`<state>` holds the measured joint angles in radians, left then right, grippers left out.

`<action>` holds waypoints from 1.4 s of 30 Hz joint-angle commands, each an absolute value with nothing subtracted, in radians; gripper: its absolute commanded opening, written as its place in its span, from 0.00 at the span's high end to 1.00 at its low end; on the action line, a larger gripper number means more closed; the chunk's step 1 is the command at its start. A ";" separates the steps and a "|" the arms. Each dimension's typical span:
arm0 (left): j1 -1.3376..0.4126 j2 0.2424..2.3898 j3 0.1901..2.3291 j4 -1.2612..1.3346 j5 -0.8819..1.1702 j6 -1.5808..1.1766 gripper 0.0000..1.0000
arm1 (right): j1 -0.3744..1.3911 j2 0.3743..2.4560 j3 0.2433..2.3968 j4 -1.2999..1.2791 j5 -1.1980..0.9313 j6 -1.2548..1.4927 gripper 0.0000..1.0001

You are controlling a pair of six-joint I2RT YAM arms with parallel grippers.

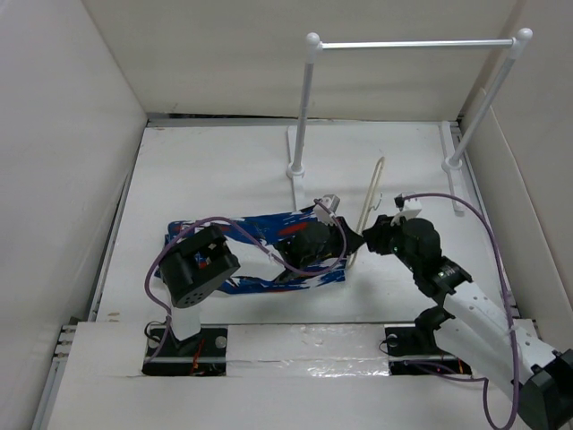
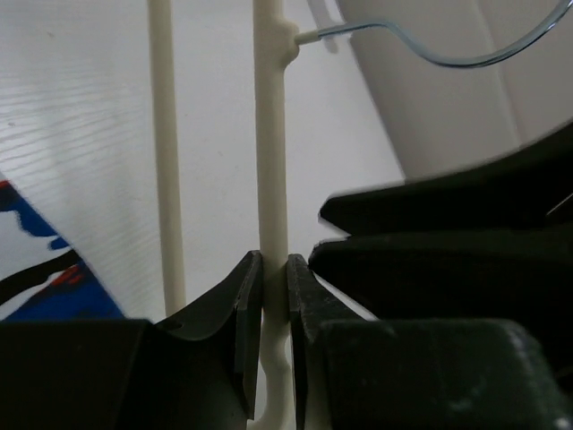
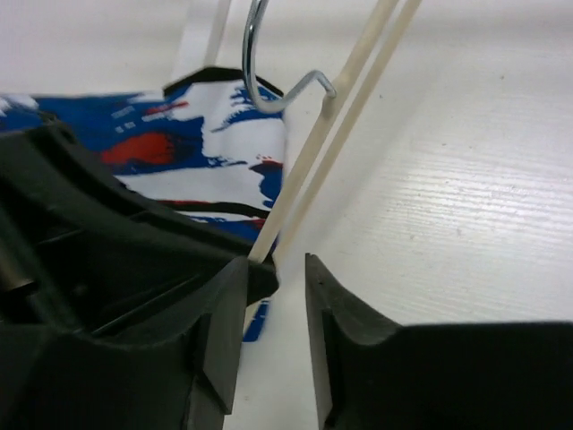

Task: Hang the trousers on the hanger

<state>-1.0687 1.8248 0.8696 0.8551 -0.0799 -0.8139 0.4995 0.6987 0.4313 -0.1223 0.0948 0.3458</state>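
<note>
The soft blue fabric trousers with white, red and black streaks [image 1: 269, 221] were laid flat on the white table [image 1: 215, 170], left of its centre, with their long axis running from 9 o'clock to 3 o'clock; which end was the waist could not be told. Just beyond their 3 o'clock end, the thin pale cream clothes hanger [image 1: 370, 199] was held on edge and tilted, its long axis running from about 1 o'clock down to 7 o'clock in the top view. In the left wrist view the slim wire hook [image 2: 430, 49] was seen joined partway along the hanger's long bar, a little beyond the fingers. The left arm was stretched low over the trousers towards 3 o'clock, and the left gripper [image 2: 275, 269] was clamped on a cream bar of the hanger [image 2: 271, 161]. The right arm was bent in from 4 o'clock, its wrist turned towards 9 o'clock, so that the right gripper [image 3: 276, 264] was brought close beside the left gripper. Its fingers were parted by a narrow gap through which bare table was seen, the hanger's bars [image 3: 345, 116] ending at one fingertip.
</note>
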 commanded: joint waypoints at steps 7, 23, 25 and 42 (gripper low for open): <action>-1.097 1.740 0.830 1.054 0.099 -0.851 1.00 | 0.416 0.775 0.420 0.161 -0.061 0.393 0.40; -1.106 1.690 0.801 1.023 0.172 -0.831 0.89 | 0.345 0.726 0.382 0.189 -0.064 0.459 1.00; -1.115 1.695 0.808 0.970 0.163 -0.815 0.70 | 0.345 0.721 0.393 0.151 -0.032 0.462 1.00; -1.292 1.739 0.963 0.614 -0.231 -0.680 0.53 | 0.345 0.759 0.460 0.049 0.008 0.474 1.00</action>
<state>-1.2797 1.7386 0.9054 0.6632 -0.1234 -0.7177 0.3481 0.7666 0.4072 0.0204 -0.0013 0.4786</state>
